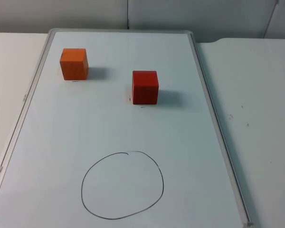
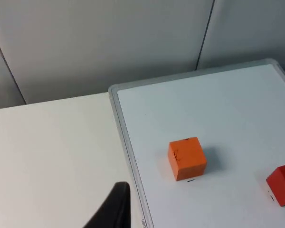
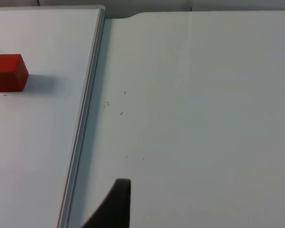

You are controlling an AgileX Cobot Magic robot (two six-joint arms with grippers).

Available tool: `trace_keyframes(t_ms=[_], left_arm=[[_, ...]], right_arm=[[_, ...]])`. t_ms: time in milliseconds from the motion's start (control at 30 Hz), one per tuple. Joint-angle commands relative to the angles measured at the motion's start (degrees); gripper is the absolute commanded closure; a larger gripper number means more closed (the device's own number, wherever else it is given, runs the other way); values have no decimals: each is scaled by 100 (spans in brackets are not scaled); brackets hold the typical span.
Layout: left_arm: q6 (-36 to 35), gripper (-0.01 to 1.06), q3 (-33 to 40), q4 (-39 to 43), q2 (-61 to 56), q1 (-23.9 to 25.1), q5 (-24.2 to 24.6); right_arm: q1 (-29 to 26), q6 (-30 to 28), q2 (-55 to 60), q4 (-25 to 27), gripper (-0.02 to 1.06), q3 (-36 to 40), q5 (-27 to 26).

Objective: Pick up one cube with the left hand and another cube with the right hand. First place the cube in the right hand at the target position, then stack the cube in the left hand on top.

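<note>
You have the orange cube (image 1: 74, 63) at ten o'clock on the whiteboard (image 1: 190, 142) and the red cube (image 1: 145, 87) near its centre, well apart so each arm takes its own. The drawn circle (image 1: 122, 185) at six o'clock marks the target. The left gripper (image 2: 115, 209) waits off the board's edge, the right gripper (image 3: 115, 206) over bare table; you cannot tell whether either stands apart or together.

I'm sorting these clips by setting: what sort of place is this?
Probably a lab test bench: a whiteboard lies flat on a white table, with a hand-drawn circle and two cubes, orange and red.
</note>
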Motion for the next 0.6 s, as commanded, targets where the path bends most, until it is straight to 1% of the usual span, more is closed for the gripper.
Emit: trace_keyframes(t_ms=[0, 33, 67, 167, 200, 267, 333, 367, 433, 533, 567], left_arm=[[0, 1, -206, -90, 277, -98, -121], [0, 1, -340, -90, 527, -188, -160], [0, 1, -340, -90, 527, -188, -160], [-84, 1, -764, -75, 1405, -517, -363], [-84, 1, -764, -75, 1405, -517, -363], [-369, 1, -1011, 104, 1967, -644, -508], [-993, 1, -1356, 495, 2627, -691, -562], [-993, 1, -1356, 495, 2627, -691, -562], [-1345, 1, -1665, 668, 3118, -691, -542], [-1461, 1, -2114, 679, 3847, -691, -410], [-1461, 1, -2114, 679, 3847, -691, -410]], right_arm=[[-30, 0, -23, 36, 0, 46, -54], [-30, 0, -23, 36, 0, 46, -54], [-30, 0, -23, 36, 0, 46, -54], [-30, 0, -23, 36, 0, 46, -54], [-30, 0, -23, 36, 0, 46, -54], [-30, 0, -23, 36, 0, 46, -54], [-30, 0, -23, 36, 0, 46, -54], [-30, 0, -23, 36, 0, 46, -54], [-30, 0, -23, 36, 0, 46, -54], [-30, 0, -23, 36, 0, 46, -54], [-30, 0, -23, 36, 0, 46, -54]])
